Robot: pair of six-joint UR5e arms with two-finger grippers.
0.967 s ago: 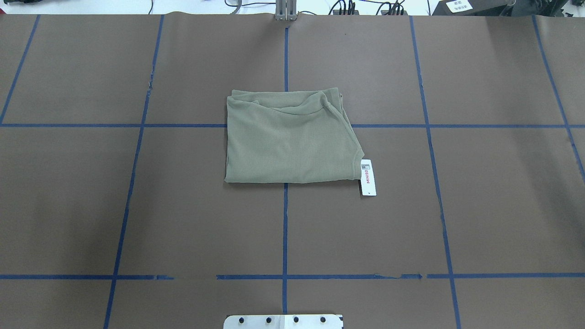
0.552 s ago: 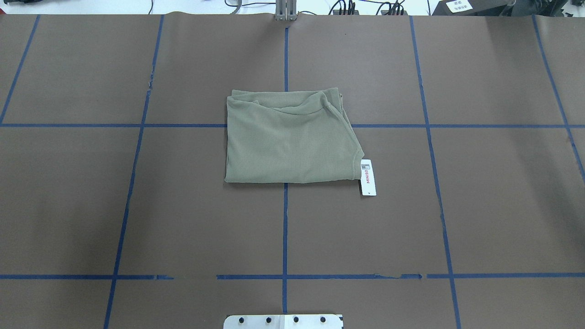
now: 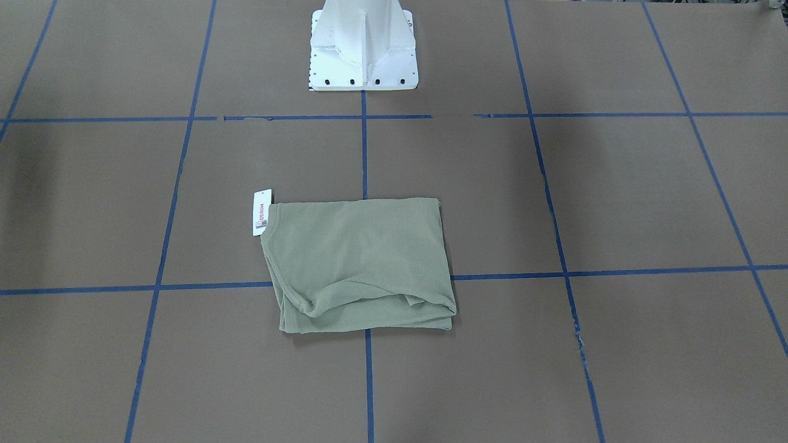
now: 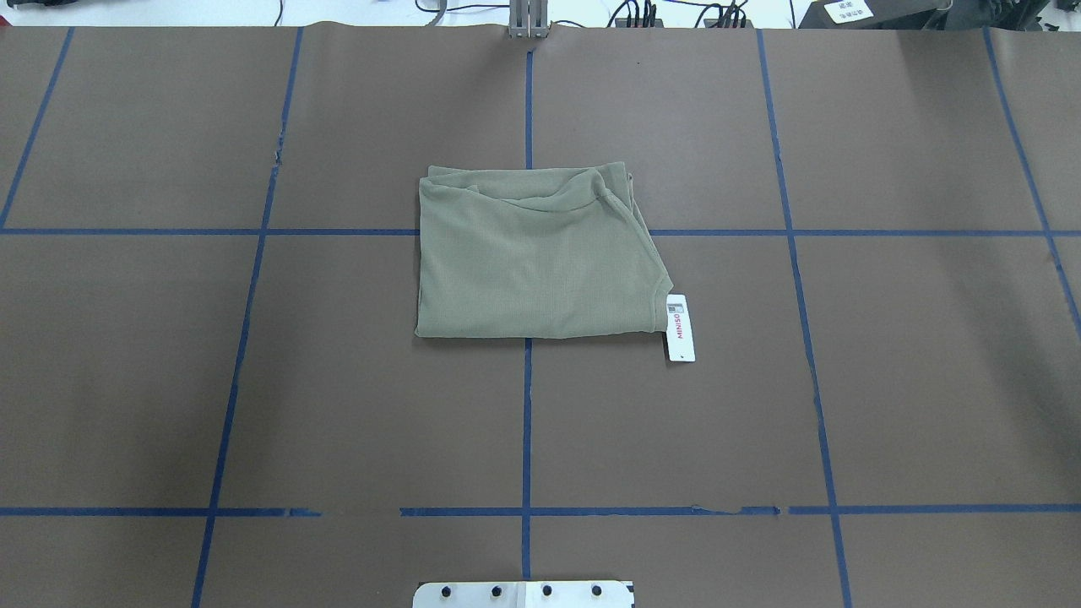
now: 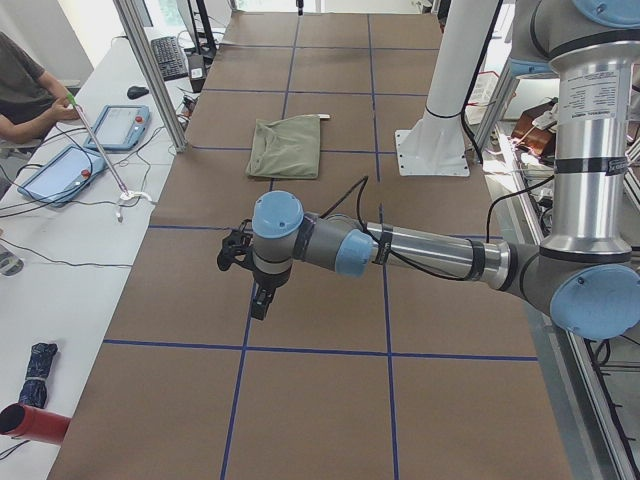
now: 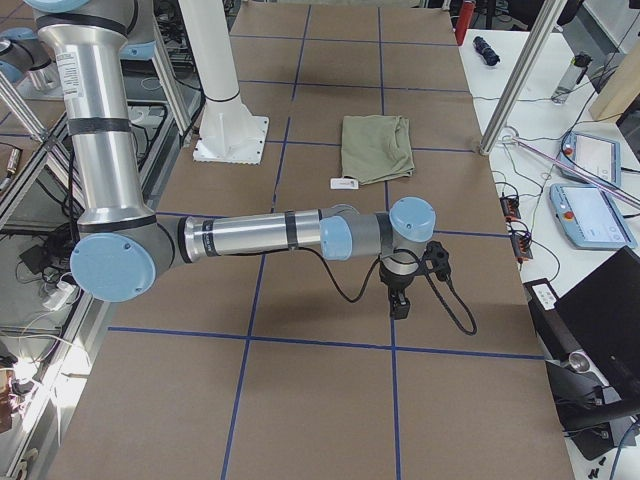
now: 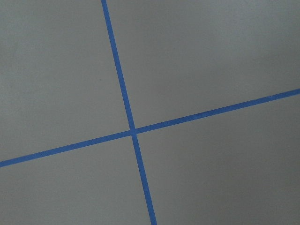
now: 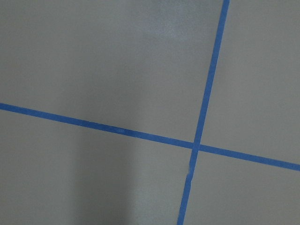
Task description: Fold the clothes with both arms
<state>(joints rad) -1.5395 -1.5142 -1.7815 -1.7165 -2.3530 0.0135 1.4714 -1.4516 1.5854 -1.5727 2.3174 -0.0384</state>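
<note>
The sage-green shirt (image 4: 532,262) lies folded into a rough rectangle at the middle of the brown table; it also shows in the front view (image 3: 357,258) and both side views (image 5: 285,145) (image 6: 375,148). Its white MINISO hang tag (image 4: 680,328) sticks out at one corner. No arm touches it. My left gripper (image 5: 258,298) shows only in the exterior left view, hanging well above bare table far from the shirt. My right gripper (image 6: 398,300) shows clearly only in the exterior right view, likewise over bare table. I cannot tell whether either is open or shut.
The white pedestal base (image 3: 363,49) stands at the robot's side of the table. Blue tape lines (image 4: 527,422) grid the brown surface. Aluminium posts (image 5: 150,70) (image 6: 520,80) stand at the far edge. An operator (image 5: 20,80) and tablets (image 6: 590,215) are at a side bench.
</note>
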